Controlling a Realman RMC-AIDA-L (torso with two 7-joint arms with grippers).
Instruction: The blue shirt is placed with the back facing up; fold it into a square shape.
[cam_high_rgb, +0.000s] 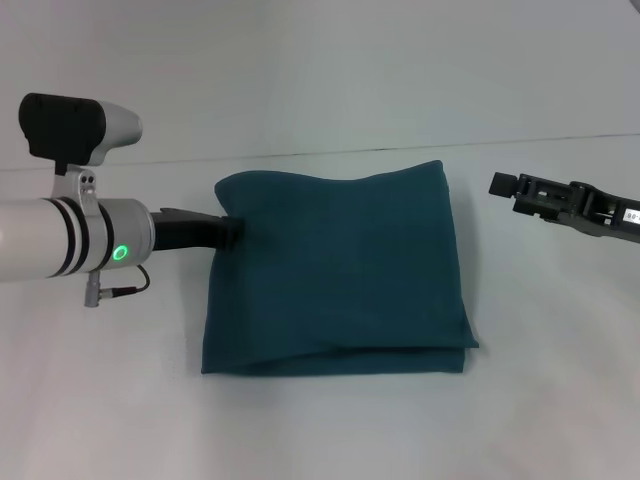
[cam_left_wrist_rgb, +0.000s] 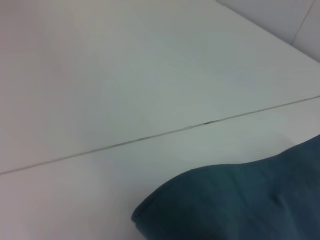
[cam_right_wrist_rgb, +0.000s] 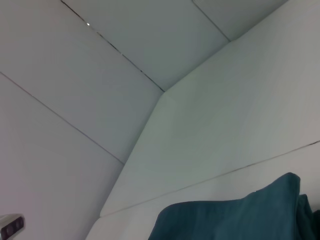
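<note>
Folded blue shirt (cam_high_rgb: 340, 275) lies square on the table (cam_high_rgb: 320, 430).
Left claw (cam_high_rgb: 232, 230) touches its edge, grip unclear; right claw (cam_high_rgb: 505, 186) hovers apart, spread unclear.

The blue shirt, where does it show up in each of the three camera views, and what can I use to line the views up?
Head view: the blue shirt lies folded into a rough square at the middle of the table, the left gripper at its left edge.
Left wrist view: the shirt fills the lower right corner.
Right wrist view: it runs along the bottom edge, right of centre.
Shared landmark: the thin dark seam behind the shirt.
</note>
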